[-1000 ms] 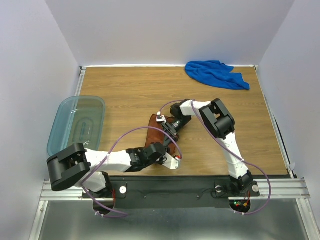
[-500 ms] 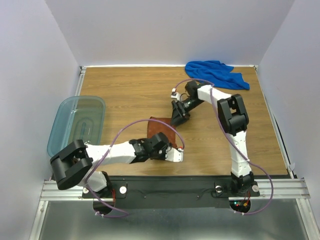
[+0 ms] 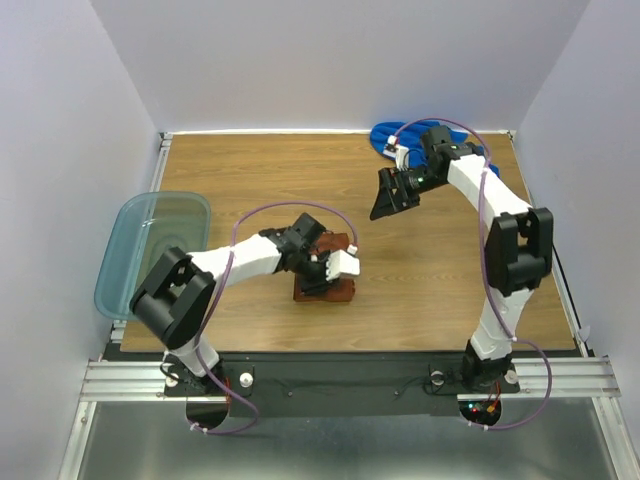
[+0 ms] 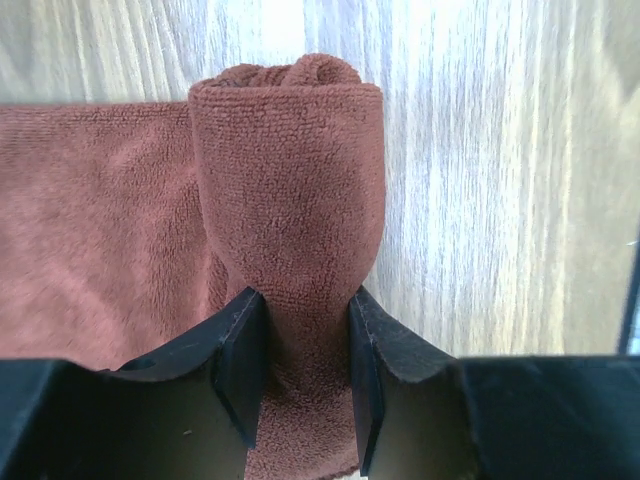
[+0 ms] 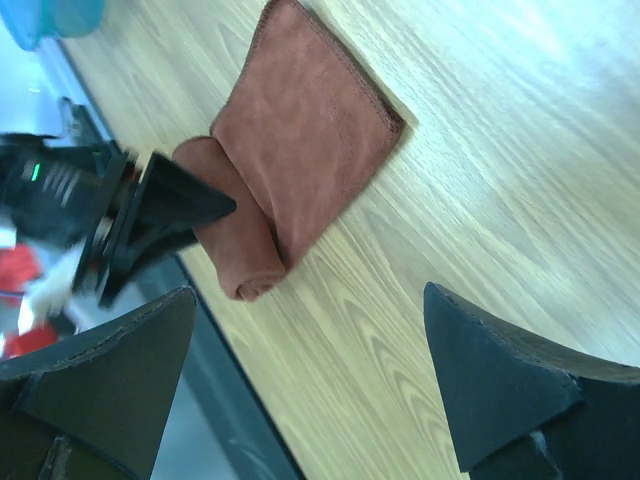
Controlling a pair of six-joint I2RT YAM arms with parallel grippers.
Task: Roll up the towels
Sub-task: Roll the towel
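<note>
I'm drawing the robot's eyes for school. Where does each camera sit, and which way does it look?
Top external: high behind the bases, looking down on the table; shows left arm, right arm, brown towel, blue towel, teal bin.
Left wrist: on the left arm, looking along the left fingers, which pinch the towel's rolled part.
Right wrist: on the right arm, looking down between the wide-open right fingers.
Shared: all three see the brown towel; right wrist also sees the left fingers.
</note>
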